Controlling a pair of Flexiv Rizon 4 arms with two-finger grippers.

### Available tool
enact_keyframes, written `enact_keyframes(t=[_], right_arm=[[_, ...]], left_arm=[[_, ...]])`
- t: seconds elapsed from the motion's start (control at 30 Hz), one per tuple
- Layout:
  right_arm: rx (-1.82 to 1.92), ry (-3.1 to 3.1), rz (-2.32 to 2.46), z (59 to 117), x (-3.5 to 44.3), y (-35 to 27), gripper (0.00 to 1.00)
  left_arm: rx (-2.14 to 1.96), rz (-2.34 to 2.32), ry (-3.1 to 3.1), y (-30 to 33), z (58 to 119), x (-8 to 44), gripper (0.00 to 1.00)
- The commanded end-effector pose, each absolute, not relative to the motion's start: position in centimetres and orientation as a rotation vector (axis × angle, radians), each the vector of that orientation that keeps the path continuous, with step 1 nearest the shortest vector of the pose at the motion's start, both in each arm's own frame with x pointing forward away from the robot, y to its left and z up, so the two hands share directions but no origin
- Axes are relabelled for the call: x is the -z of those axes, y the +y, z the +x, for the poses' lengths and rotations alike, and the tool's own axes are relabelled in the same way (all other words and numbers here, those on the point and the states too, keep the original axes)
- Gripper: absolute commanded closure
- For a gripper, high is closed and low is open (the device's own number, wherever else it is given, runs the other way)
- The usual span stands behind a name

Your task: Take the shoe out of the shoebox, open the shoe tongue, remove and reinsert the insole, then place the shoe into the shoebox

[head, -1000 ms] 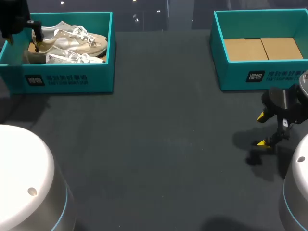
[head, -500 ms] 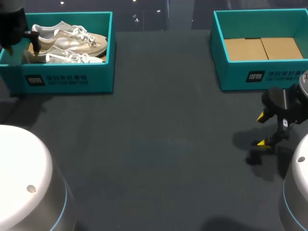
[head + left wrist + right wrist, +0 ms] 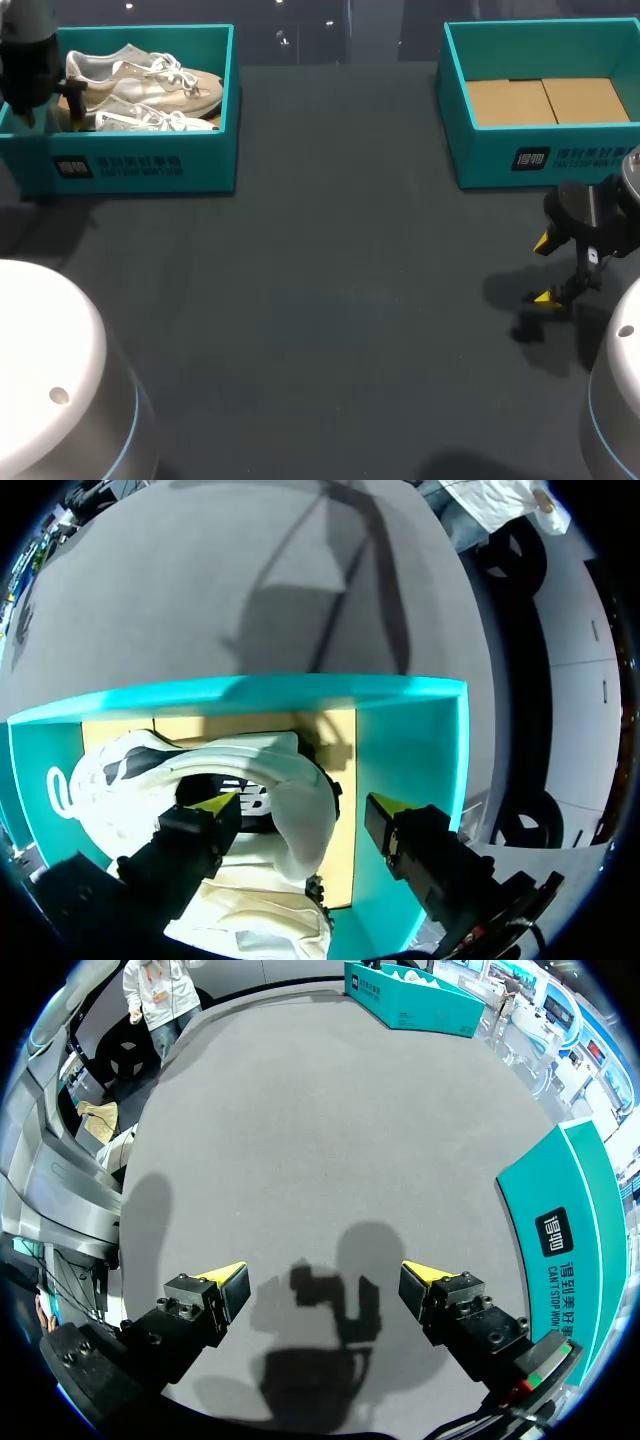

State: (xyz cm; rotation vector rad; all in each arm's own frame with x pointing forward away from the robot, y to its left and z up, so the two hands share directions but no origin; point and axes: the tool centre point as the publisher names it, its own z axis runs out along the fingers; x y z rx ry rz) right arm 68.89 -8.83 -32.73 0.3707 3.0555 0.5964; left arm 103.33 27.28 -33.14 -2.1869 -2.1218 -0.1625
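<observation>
- Left gripper (image 3: 300,805): its two yellow-tipped fingers are spread apart inside the left box; one tip hangs over the dark mouth of a shoe, and the other is outside the heel, over the strip of cardboard next to the box wall
- The rounded heel of that cream-white lace-up sneaker (image 3: 130,765) stands between the spread fingers; a gap of cardboard shows between the heel and the outer finger, and I cannot tell whether the inner finger touches the shoe
- In the head view the left arm (image 3: 25,50) comes down over the outer end of the open teal cardboard shoebox (image 3: 150,165), at the heel end of the sneakers; the fingers themselves are hardly visible there
- The box holds two such sneakers lying side by side: the farther one (image 3: 150,85) and the nearer one (image 3: 150,122), toes pointing towards the middle of the table
- Right gripper (image 3: 325,1275): fingers wide apart with nothing between them, above the bare dark grey felt-like tabletop (image 3: 330,1110), its shadow falling just beneath
- In the head view the right gripper (image 3: 545,270) is near the table's right edge, just in front of the second open teal box (image 3: 530,155), which shows only a brown cardboard floor
- The two boxes stand well apart at the far corners of the table (image 3: 330,300)
</observation>
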Motion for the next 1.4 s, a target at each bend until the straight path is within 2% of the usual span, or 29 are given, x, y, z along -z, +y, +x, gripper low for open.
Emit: enact_keyframes(t=[0.03,0.33,0.7,0.77,0.93,0.97,1.03,1.4], right_arm=[[-0.593,3.053,0.371,68.7,32.7,-8.8,0.0],[-0.593,3.053,0.371,68.7,32.7,-8.8,0.0],[-0.593,3.053,0.371,68.7,32.7,-8.8,0.0],[-0.593,3.053,0.371,68.7,32.7,-8.8,0.0],[-0.593,3.053,0.371,68.7,32.7,-8.8,0.0],[-0.593,3.053,0.371,68.7,32.7,-8.8,0.0],[-0.593,3.053,0.371,68.7,32.7,-8.8,0.0],[-0.593,3.053,0.371,68.7,32.7,-8.8,0.0]], left_arm=[[0.158,-2.185,-2.119,27.6,103.5,33.7,0.22],[0.159,-2.163,-2.114,27.9,103.4,34.9,0.31],[0.165,-2.129,-2.103,28.0,103.5,36.3,0.34],[0.166,-2.126,-2.102,28.0,103.5,36.4,0.38],[0.163,-2.117,-2.099,28.2,103.4,36.6,0.6],[0.16,-2.116,-2.097,28.3,103.4,36.6,0.68],[0.156,-2.116,-2.088,28.5,103.3,36.7,1.0],[0.141,-2.137,-2.061,29.8,102.5,35.9,1.0]])
